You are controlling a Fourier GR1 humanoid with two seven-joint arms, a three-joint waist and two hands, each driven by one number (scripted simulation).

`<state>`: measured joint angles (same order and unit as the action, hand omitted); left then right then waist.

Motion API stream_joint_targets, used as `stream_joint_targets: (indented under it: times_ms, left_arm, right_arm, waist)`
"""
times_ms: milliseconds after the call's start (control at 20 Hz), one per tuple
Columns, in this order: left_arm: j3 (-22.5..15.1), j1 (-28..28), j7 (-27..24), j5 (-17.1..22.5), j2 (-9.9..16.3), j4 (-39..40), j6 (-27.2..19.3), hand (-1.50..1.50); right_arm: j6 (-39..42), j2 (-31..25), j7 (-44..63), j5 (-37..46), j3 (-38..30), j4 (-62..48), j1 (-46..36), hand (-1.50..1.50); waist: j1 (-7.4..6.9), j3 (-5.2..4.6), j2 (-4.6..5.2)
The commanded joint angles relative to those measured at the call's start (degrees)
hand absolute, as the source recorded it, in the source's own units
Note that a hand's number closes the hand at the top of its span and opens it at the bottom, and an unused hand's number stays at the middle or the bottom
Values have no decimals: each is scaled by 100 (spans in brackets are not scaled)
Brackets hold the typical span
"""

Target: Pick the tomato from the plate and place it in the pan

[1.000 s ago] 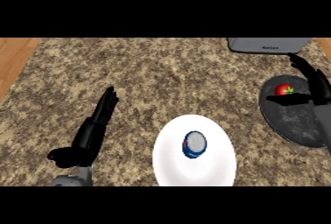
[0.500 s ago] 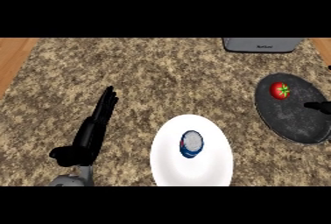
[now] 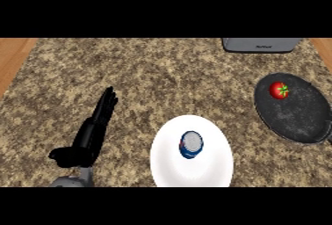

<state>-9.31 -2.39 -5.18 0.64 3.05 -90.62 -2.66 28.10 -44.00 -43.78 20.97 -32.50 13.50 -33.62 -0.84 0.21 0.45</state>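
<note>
Tomato point(image 3: 280, 90) sitting in dark pan point(image 3: 295, 115), right of white plate point(image 3: 214, 169). Small blue-and-white tin point(image 3: 190, 144) on plate. Left hand point(image 3: 92, 130) left of plate, fingers straight and pressed together, holding nothing.

This is a kitchen. The table point(image 3: 168, 74) has a speckled brown-and-beige granite top, the sort used for kitchen worktops, with a strip of warm wood point(image 3: 13, 57) showing past its left edge. Cookware and tableware lie on it: a round dark grey pan point(image 3: 301, 118) at the right holding a red tomato point(image 3: 280, 90), and a round white plate point(image 3: 214, 162) near the front. At the far edge sits a grey appliance point(image 3: 261, 44), cut off by the frame.
</note>
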Motion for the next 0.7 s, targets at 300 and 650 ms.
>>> stream_joint_targets:
  times_ms: [300, 650]
  left_arm:
    - [166, 90, -174, 92, 76, 140, 111, 0]
    - [48, -173, -45, -85, -109, 210, -55, 0]
  right_arm:
    - [1018, -298, -1461, -162, 203, 339, 926, -150]
    - [840, -220, -1331, -184, 498, 491, 926, -150]
  waist:
    - [81, -4, -18]
    - [53, -4, -14]
